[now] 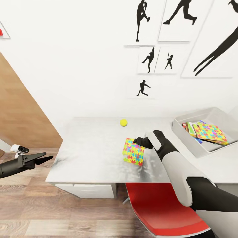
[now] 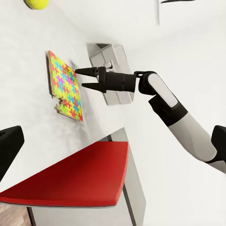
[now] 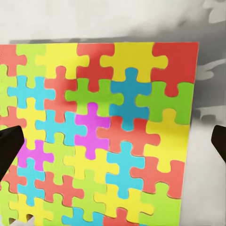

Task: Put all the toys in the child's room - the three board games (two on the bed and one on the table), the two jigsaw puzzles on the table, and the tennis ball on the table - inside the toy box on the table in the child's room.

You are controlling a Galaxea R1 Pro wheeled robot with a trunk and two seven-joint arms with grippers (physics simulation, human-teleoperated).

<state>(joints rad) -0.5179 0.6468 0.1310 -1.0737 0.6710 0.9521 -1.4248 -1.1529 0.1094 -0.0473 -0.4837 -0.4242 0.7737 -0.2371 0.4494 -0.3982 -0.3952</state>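
Note:
One jigsaw puzzle point(image 1: 134, 152) lies flat on the pale grey table point(image 1: 89, 148), near its front edge. My right gripper point(image 1: 136, 141) hovers open just above the puzzle's far corner, apart from it. The right wrist view looks straight down on the puzzle point(image 3: 103, 132), with nothing between the gripper's point(image 3: 113, 143) fingers. The tennis ball point(image 1: 123, 122) rests further back on the table. The toy box point(image 1: 185, 137) stands at the right, holding another jigsaw puzzle point(image 1: 211, 132) on top of board games point(image 1: 189, 129). My left gripper point(image 1: 46, 157) hangs open off the table's left end.
A red chair point(image 1: 162, 205) is tucked under the table's front, right below my right arm. White drawers point(image 1: 87, 190) sit under the tabletop. The wall with black silhouette pictures runs behind the table. A wood floor lies to the left.

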